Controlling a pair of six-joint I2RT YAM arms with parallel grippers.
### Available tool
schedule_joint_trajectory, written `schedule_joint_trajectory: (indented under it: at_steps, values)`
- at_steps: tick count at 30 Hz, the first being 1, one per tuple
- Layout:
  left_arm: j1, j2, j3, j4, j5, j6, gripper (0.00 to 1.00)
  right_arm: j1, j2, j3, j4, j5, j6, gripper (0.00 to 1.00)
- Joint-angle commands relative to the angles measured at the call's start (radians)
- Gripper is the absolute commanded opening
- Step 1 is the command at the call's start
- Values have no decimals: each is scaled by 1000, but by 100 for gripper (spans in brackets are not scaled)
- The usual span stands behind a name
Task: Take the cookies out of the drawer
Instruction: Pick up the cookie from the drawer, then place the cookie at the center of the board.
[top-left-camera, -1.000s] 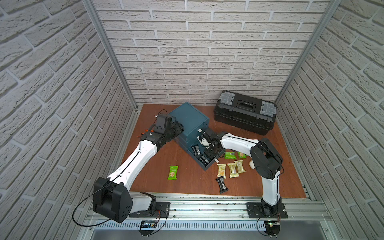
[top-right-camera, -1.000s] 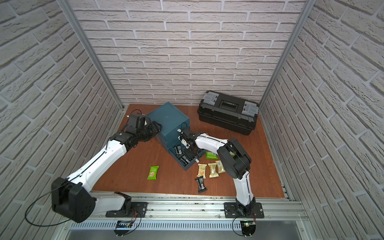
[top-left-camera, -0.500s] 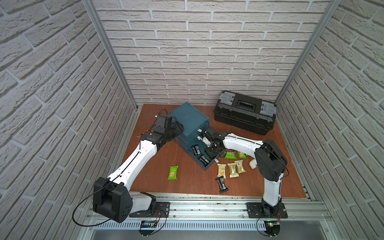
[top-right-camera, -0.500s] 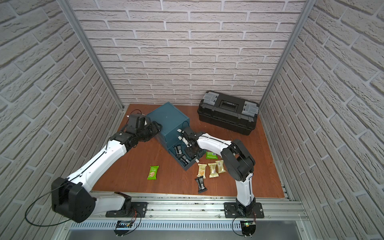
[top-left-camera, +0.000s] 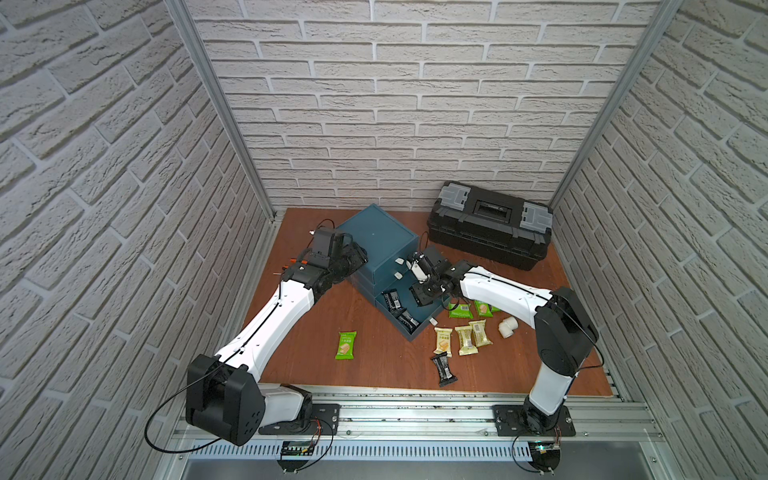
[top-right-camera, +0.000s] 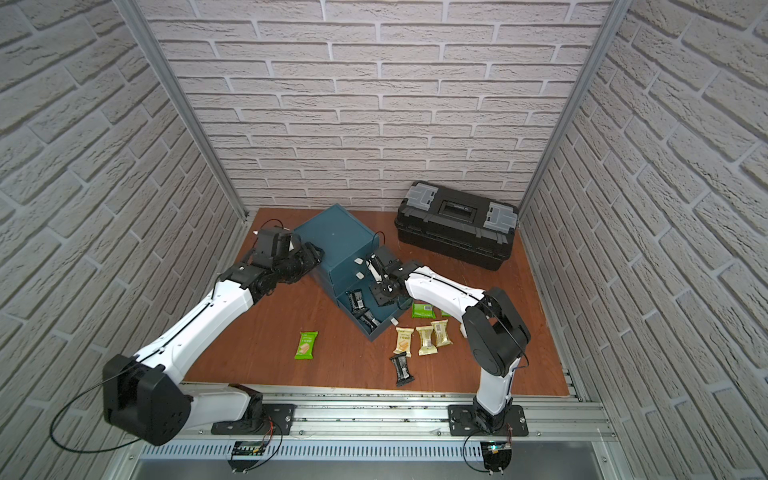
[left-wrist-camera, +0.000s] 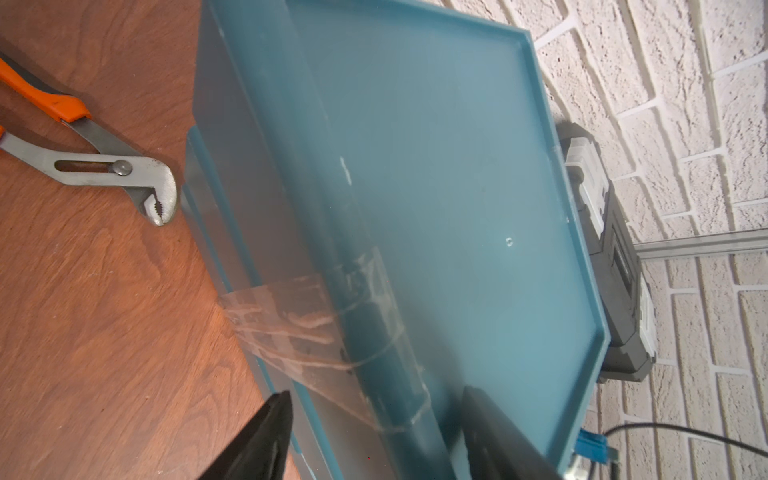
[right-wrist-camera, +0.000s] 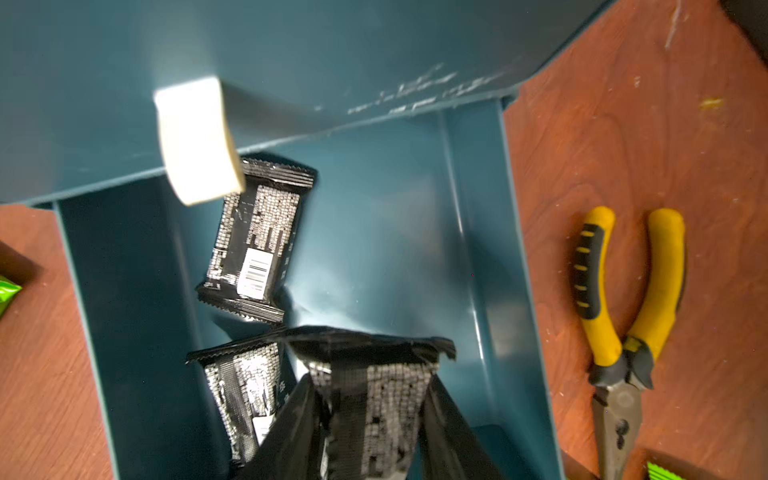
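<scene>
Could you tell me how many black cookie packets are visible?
4 black packets: two loose in the open drawer, one in the right gripper, one on the table; others may be hidden.

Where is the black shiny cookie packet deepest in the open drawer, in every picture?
Both top views: black shiny cookie packet in the open teal drawer, beside the right end effector.
Left wrist: not in it.
Right wrist: packet beside the white handle tab.
Shared landmark: teal plastic cabinet.

The drawer (right-wrist-camera: 490, 266) is teal, its cookies (right-wrist-camera: 255, 241) black with white print, 3 outer packets (top-left-camera: 464, 340) pale gold, 1 lone packet (top-left-camera: 346, 345) bright green, the table (top-left-camera: 395, 361) reddish-brown wood grain.
</scene>
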Motion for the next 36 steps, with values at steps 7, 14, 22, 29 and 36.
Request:
schedule_joint_trajectory:
  at_steps: [7, 14, 22, 29, 36]
  values:
    - [12, 19, -46, -92, -14, 7, 69, -7, -210, -106, -69, 25, 77, 29]
    - [12, 22, -48, -87, -9, 8, 69, 17, -438, -327, -205, 30, 228, 29]
    - [13, 27, -49, -83, -6, 8, 69, 153, -642, -549, -275, 48, 475, 29]
    - [12, 30, -52, -81, -2, 8, 68, 189, -667, -667, -224, 45, 562, 28]
    - [12, 27, -58, -78, -2, 2, 68, 190, -610, -729, -130, 22, 585, 28]
